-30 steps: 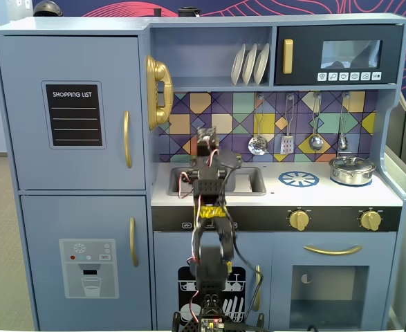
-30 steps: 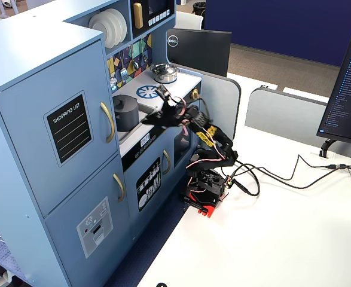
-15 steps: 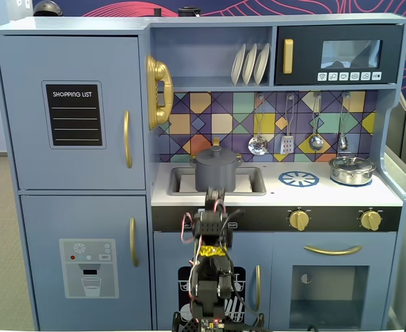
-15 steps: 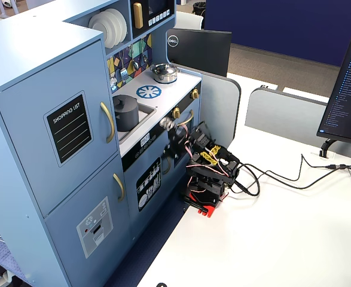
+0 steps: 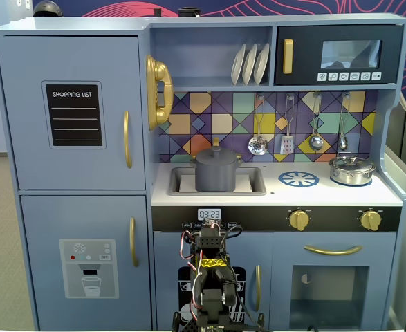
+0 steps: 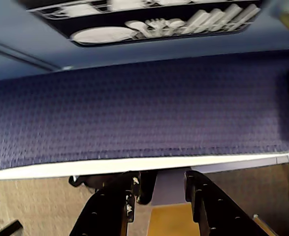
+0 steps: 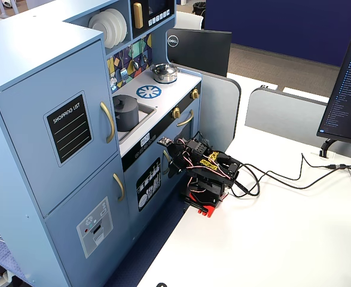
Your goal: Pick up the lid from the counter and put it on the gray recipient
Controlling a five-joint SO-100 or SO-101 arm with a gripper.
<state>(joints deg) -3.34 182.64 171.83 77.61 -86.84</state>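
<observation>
My tool (image 6: 159,189) hangs empty, fingers slightly spread, low in front of the kitchen. The lid (image 5: 216,155) sits on the pot (image 5: 216,176) in the sink (image 5: 254,185).

One fixed view faces the toy kitchen (image 5: 209,173) frontally, another obliquely from above; wrist view looks floorward.

The arm (image 7: 202,170) is built of black printed segments on a red base clamp (image 7: 202,205), with yellow markings and thin red, white and black wires. The claw (image 6: 159,194) has two black fingers.
</observation>
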